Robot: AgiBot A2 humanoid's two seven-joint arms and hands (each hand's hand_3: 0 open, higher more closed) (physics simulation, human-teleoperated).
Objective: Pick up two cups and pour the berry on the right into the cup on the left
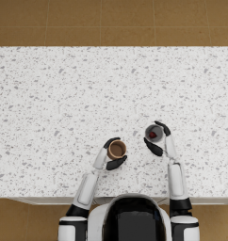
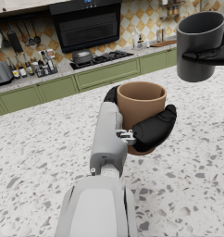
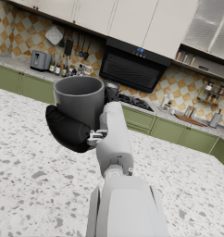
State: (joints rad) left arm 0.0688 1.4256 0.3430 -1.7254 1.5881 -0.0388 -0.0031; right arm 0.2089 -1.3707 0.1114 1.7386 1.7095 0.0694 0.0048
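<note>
The left hand (image 1: pixel 112 155) gripped the brown cup (image 1: pixel 117 149), upright above the table (image 1: pixel 50 103). Just beside it, the right hand (image 1: pixel 159 139) grasped the grey cup (image 1: pixel 153 133) (held upright too, the two cups apart), with the red berry (image 1: pixel 152 135) lying inside it.

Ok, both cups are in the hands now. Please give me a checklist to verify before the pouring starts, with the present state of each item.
1. Left hand grips brown cup: ok.
2. Right hand grips grey cup: ok.
3. Berry in the grey cup: ok.
4. Brown cup upright, mouth open: ok.
5. Grey cup's rim above the brown cup's mouth: not ok, it is beside it.
6. Both cups lifted off the counter: ok.
</note>
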